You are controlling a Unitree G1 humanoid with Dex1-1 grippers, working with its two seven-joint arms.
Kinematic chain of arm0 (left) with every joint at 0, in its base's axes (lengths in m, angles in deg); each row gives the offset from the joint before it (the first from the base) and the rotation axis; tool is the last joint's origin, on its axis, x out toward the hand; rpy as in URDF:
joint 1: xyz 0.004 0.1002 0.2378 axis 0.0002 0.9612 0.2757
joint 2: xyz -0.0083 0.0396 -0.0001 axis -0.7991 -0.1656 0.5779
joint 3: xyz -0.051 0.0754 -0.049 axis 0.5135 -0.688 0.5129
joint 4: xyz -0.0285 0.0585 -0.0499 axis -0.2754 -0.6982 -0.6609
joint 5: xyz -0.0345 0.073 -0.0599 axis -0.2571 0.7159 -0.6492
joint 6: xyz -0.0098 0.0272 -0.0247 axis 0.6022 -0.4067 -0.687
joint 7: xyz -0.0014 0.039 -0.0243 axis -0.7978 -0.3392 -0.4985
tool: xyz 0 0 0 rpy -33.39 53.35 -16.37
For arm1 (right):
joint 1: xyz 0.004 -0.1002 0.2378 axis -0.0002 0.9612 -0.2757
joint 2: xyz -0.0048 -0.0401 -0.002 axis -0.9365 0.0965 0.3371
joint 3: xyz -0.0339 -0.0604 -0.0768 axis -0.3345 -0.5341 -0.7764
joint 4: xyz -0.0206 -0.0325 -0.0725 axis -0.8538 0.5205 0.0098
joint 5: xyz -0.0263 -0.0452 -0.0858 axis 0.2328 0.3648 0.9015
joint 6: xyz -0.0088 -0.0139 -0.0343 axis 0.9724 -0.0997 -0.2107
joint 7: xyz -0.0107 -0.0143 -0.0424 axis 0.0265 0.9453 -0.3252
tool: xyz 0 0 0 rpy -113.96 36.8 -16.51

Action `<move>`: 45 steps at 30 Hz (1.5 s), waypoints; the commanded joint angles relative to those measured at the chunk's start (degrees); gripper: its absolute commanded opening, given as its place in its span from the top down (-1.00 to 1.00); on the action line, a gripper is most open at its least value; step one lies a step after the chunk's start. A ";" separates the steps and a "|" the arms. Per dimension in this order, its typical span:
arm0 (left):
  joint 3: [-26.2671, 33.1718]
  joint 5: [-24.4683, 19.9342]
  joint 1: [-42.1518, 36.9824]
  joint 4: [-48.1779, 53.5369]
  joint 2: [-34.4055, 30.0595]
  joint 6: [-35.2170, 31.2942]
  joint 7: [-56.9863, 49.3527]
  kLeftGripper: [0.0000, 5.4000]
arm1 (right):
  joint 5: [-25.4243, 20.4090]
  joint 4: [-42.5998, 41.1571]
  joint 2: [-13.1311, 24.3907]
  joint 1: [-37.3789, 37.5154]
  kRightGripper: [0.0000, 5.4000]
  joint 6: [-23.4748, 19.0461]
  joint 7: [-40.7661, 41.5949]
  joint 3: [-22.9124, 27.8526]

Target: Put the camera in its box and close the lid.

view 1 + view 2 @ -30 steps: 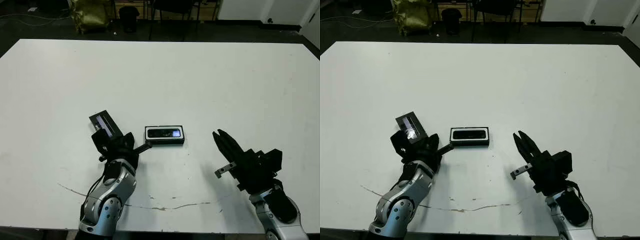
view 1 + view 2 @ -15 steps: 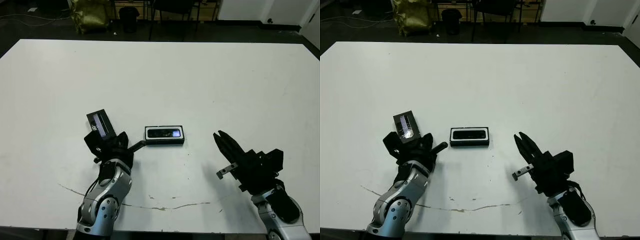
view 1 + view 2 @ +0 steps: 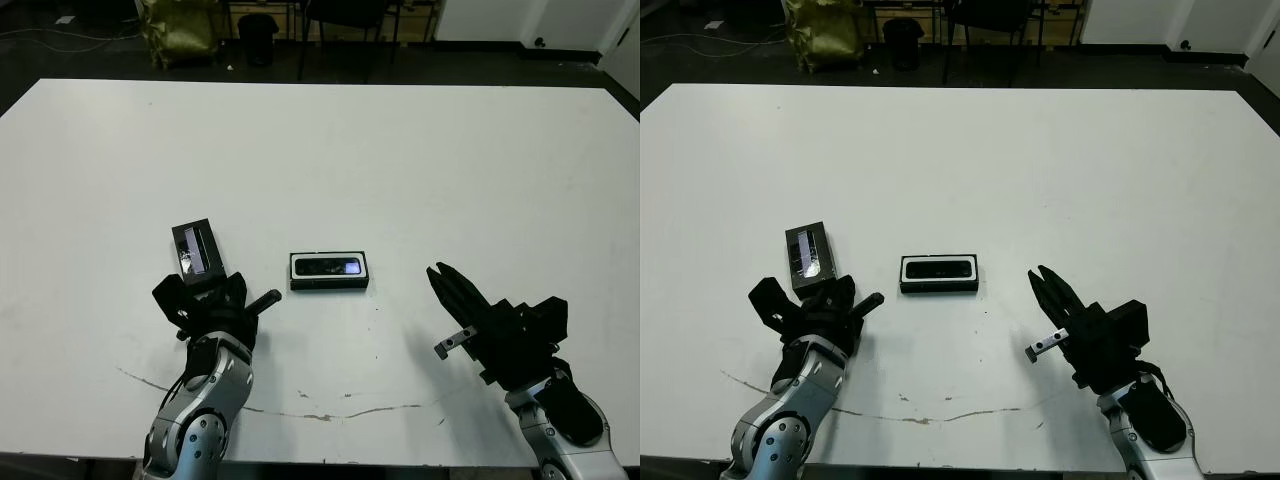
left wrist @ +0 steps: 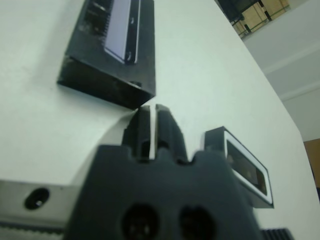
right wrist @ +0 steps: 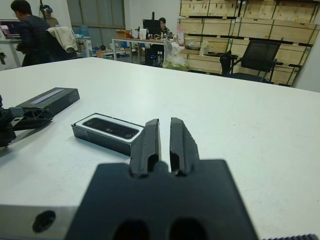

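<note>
While both arms rest low at the near edge of the white table (image 3: 400,150), the camera (image 3: 330,267) lies inside the box (image 3: 329,284), which sits open near the middle of the table between the 2 grippers. The lid (image 3: 196,250) lies flat on the table to the left of the box, apart from it, its pale strip facing up. The left gripper (image 4: 153,116) sits just behind the lid's near end, its 2 fingers pressed almost together with only a thin slit between them, holding nothing. From the head views a side part of this gripper points toward the box without reaching it. The right gripper (image 5: 164,131) is well to the right of the box, its fingers nearly closed with a narrow gap, empty, aimed toward the box.
</note>
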 commanded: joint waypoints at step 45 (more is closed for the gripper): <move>3.38 0.78 8.17 8.48 -9.07 -12.06 15.46 1.00 | 0.89 4.89 0.62 0.31 1.00 3.50 2.60 0.41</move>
